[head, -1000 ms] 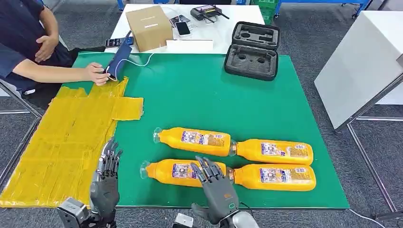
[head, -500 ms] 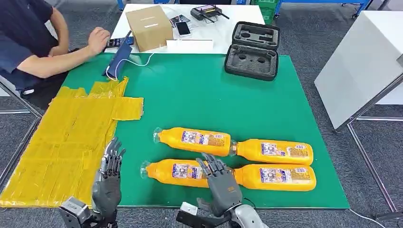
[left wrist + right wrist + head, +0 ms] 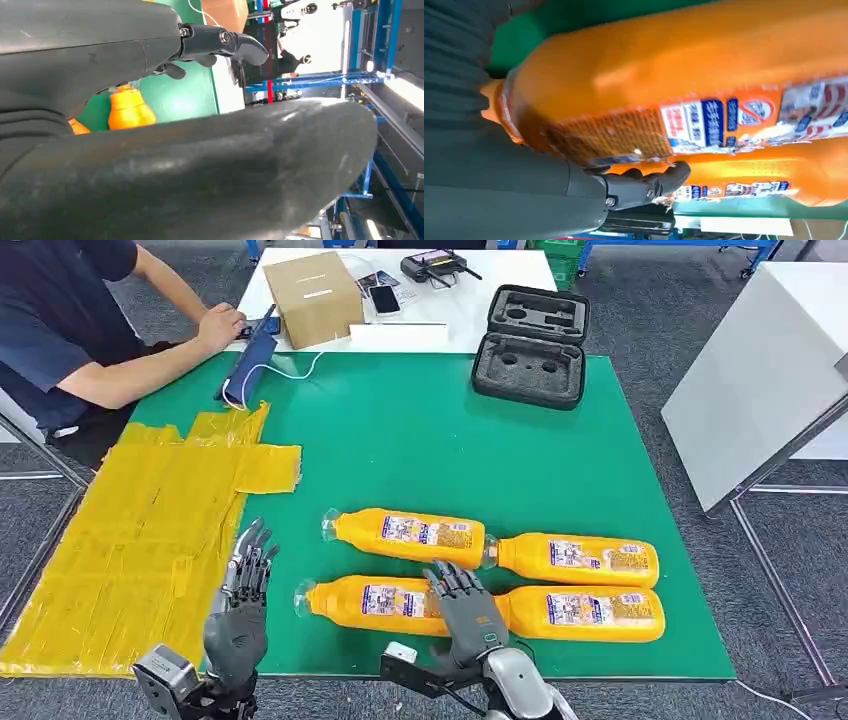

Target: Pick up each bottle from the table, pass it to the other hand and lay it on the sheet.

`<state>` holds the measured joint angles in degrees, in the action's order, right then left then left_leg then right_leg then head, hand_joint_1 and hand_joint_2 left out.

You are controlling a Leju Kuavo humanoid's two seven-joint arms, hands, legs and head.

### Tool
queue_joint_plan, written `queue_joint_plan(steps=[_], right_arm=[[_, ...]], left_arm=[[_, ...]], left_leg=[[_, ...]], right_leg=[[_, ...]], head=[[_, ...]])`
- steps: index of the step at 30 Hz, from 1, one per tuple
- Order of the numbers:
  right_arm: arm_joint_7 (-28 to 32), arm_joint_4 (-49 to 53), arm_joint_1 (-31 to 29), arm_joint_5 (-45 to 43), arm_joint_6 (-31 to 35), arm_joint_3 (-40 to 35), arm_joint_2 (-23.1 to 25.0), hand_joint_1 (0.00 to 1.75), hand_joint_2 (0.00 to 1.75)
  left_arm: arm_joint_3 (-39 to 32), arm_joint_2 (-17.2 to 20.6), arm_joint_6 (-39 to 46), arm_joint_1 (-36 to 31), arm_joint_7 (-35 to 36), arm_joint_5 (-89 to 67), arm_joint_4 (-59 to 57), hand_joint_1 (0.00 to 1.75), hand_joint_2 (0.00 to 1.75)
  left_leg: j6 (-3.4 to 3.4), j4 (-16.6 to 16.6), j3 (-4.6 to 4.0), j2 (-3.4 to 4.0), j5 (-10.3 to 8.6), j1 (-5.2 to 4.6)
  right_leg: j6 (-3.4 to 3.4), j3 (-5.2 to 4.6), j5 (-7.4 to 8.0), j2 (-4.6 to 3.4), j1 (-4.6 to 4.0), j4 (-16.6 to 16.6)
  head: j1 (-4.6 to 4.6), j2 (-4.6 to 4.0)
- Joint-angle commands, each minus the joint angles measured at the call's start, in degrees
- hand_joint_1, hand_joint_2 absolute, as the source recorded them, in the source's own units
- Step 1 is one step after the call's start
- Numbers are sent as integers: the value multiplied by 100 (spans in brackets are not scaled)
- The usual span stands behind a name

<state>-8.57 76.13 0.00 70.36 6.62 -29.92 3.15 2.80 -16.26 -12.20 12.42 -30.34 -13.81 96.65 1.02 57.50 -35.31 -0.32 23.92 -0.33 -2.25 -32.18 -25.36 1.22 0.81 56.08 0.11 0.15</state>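
Observation:
Several orange bottles lie on the green mat [image 3: 420, 440] in two rows. In the head view my right hand [image 3: 468, 615] reaches over the thick end of the near-left bottle [image 3: 375, 602], fingers spread on it and not closed around it. The right wrist view has that bottle [image 3: 684, 75] close in front of the fingers [image 3: 644, 185], with another bottle [image 3: 749, 175] beyond. My left hand [image 3: 240, 610] stands open and holds nothing, by the near right edge of the yellow sheet [image 3: 130, 540]. In the left wrist view a bottle neck [image 3: 127, 107] peeks past that hand's fingers [image 3: 220, 42].
A person sits at the far left with a hand [image 3: 222, 328] beside a blue cuff [image 3: 250, 375] and a cardboard box [image 3: 312, 297]. An open black foam case [image 3: 532, 343] lies at the mat's far edge. A white table [image 3: 760, 370] stands to the right.
My right hand has slid forward onto the near-left bottle. My left hand has edged forward and right. The person's hand left the blue cuff and moved to the far table.

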Motion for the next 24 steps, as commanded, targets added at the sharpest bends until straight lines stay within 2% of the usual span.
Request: queue_joint_plan(steps=[1,2,3,4,6,11,13,14,23,24], right_arm=[[104,-909,-362,130,-288,-54,63,0,175],[151,-1042,-428,118,-420,-113,68,2,175],[273,-1312,-552,14,-581,-223,68,168,175],[366,-1597,-674,-33,-683,-379,64,175,175],[550,-2225,-924,-97,-863,-825,77,175,175],[572,-2691,-1069,-338,-1062,-1516,-68,175,175],[490,-2741,-1076,-409,-1121,-1613,-118,175,175],[486,-2755,-1069,-412,-1123,-1637,-138,175,175],[357,-2776,-1045,-426,-1122,-1639,-143,175,175],[279,-2784,-1033,-413,-1099,-1637,-149,175,175]], left_arm=[[184,265,-28,-201,38,23,-378,0,0],[205,273,-37,-230,38,26,-403,0,0],[234,291,-47,-298,39,44,-497,0,0],[244,292,-31,-360,30,65,-590,0,0],[245,303,4,-455,-16,106,-763,0,0],[153,277,54,-401,-166,205,-821,0,0],[43,212,99,-368,-210,267,-702,0,0],[8,201,121,-370,-215,282,-654,0,0],[-83,139,225,-350,-189,304,-542,0,0],[-123,126,255,-344,-175,316,-497,0,0]], left_leg=[[-9,-10,27,3,3,5],[-6,-9,17,3,1,3],[-9,-12,29,5,3,7],[-8,-12,26,7,1,6],[-9,-15,33,9,0,7],[-20,-19,93,42,16,10],[-27,-18,122,38,33,12],[-30,-21,145,42,41,11],[-49,-15,246,86,85,27],[-53,-21,234,75,78,31]], right_leg=[[9,29,-2,-9,-5,-14],[6,18,0,-7,-2,-10],[9,32,-1,-11,-6,-17],[8,28,2,-12,-5,-16],[9,33,4,-14,-6,-19],[14,65,5,-43,-9,-24],[23,41,0,-47,-11,-24],[40,60,-16,-49,-11,-26],[53,145,-36,-88,-24,-20],[57,138,-30,-80,-28,-29]], head=[[-2,0],[-2,0],[0,0],[-2,0],[0,0],[-2,0],[0,0],[-2,0],[-2,0],[-2,0]])
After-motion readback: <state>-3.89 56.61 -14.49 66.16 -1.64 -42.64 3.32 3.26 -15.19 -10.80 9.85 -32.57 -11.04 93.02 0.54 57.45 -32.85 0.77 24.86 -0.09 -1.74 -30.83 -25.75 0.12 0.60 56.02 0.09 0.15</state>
